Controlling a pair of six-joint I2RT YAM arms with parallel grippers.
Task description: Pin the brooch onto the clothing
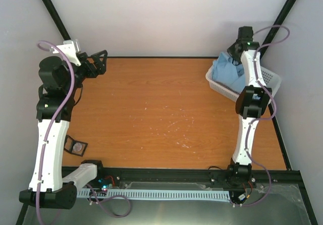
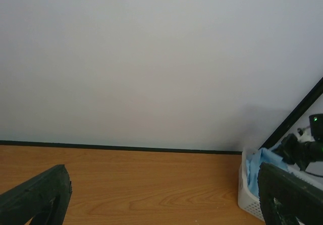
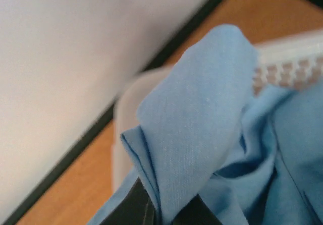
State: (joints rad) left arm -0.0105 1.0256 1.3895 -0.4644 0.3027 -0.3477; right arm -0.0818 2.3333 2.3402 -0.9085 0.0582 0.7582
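One shirt (image 1: 228,72) bunched in one white basket (image 1: 220,88) at the bench's (image 1: 161,114) far right corner, a fold pinched by the closed right gripper (image 3: 166,210); one brooch (image 1: 77,147) in one black tray (image 1: 69,141) at the near left edge, broad open wood between; left gripper (image 1: 101,62) agape, far left.

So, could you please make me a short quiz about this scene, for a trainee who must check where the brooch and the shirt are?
1. True or false: the brooch is already pinned on the shirt.
2. Which arm's jaws are shut on the shirt? A) left B) right C) neither
3. Fill in: the shirt lies mostly in the white ____.
Key: 1 false, it lies in the black tray; 2 B; 3 basket.
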